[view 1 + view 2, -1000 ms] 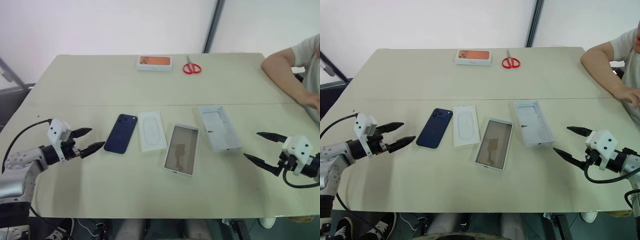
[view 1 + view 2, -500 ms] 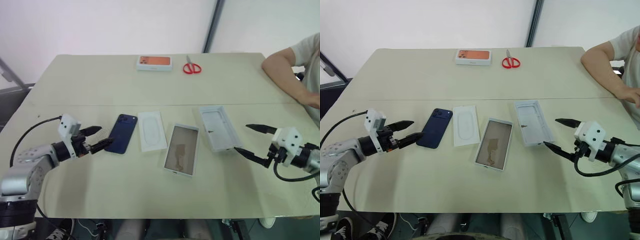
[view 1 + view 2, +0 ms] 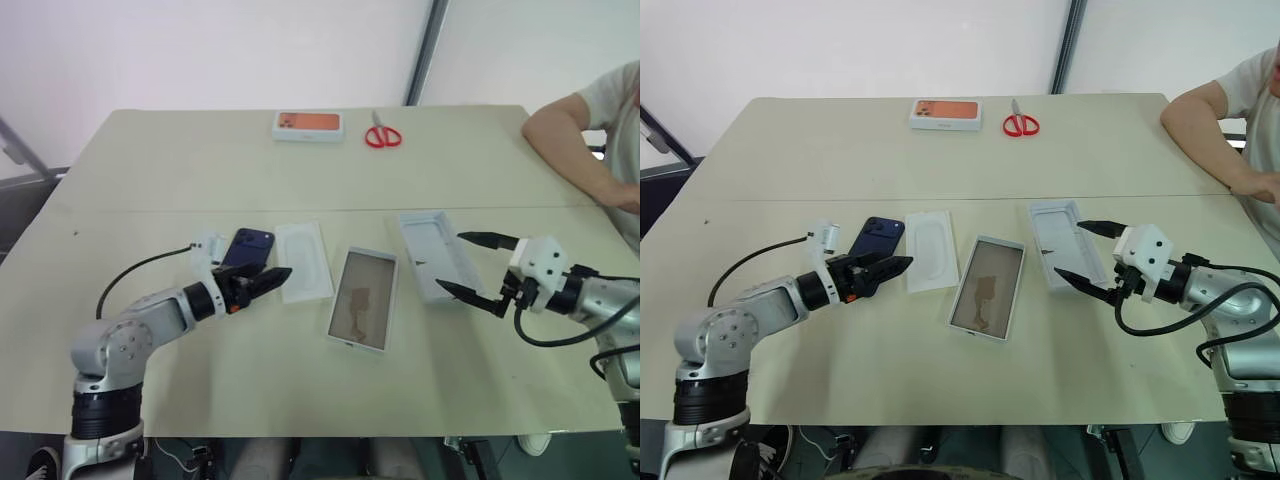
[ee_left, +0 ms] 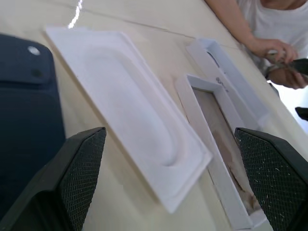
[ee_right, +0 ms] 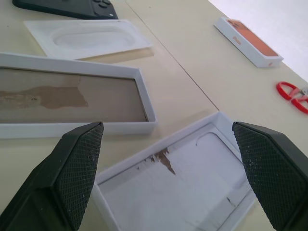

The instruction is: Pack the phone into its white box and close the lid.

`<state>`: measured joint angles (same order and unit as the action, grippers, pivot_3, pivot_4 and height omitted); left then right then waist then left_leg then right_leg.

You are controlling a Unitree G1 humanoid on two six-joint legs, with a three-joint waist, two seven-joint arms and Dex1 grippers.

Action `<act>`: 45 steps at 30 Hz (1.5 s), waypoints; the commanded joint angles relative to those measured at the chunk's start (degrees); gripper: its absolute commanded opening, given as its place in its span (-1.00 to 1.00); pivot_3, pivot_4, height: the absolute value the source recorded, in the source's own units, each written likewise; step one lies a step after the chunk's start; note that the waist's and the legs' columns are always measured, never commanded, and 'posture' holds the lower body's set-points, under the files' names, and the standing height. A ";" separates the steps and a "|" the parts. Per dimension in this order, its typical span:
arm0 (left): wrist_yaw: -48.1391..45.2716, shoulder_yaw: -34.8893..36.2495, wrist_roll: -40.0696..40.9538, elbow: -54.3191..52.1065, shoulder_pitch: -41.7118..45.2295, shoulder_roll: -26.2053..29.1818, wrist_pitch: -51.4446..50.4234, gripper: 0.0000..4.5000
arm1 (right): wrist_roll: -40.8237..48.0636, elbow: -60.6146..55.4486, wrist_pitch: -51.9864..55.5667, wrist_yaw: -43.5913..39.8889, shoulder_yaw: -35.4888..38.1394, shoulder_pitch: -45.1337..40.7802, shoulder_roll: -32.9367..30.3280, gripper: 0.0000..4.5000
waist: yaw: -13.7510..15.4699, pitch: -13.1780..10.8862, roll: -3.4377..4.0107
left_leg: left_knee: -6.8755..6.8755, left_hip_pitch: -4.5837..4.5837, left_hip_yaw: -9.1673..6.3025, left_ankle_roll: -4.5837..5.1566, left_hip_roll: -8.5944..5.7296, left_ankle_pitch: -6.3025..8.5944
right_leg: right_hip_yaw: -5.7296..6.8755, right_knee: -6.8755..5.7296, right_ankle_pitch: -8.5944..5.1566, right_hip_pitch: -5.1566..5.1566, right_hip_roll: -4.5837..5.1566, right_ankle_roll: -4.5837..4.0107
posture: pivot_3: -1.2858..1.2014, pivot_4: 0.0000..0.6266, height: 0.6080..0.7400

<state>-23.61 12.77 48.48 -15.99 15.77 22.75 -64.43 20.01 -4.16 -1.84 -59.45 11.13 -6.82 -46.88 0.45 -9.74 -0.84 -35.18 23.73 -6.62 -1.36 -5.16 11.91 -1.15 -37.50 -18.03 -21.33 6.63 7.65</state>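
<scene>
The slim glossy smartphone (image 3: 246, 250) is dark navy. The flat moulded card (image 3: 305, 261) and shallow cardboard tray (image 3: 437, 255) are white. The steel-bladed scissors (image 3: 383, 135) have red handles.

A beige table (image 3: 150, 170) is seen; left of the white box (image 3: 440, 255) lie the lid (image 3: 363, 299), a white card (image 3: 305, 260) and the phone (image 3: 247, 250), an orange-printed box (image 3: 309, 125) and red scissors (image 3: 383, 135) beyond it.

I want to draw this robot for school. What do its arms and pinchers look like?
Both arms are smooth silver-grey metal tubes with rounded joints. Each has a small white block at the wrist and a thin black cable looping along it. The left gripper and right gripper each have two pointed black fingers, and the fingers' inner pads have a bumpy, criss-cross grid texture.
</scene>
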 commanded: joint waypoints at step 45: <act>14.28 5.27 2.86 7.15 4.66 -13.36 -11.26 -0.98 | -1.69 -1.42 -0.97 2.68 -2.32 -2.08 2.98 1.00 | 0.25 0.01 -0.02 | -0.05 -0.07 -0.01 -0.03 -0.05 -0.01 | 0.03 -0.02 0.01 0.12 0.02 0.02 | 0.03 -0.52 1.00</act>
<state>-9.74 16.89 51.16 -9.10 20.82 9.28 -75.59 18.22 -4.47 -1.77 -57.10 8.01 -8.68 -43.99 0.69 -9.72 -0.87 -35.23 23.66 -6.63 -1.39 -5.22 11.90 -1.12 -37.52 -18.03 -21.21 6.65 7.67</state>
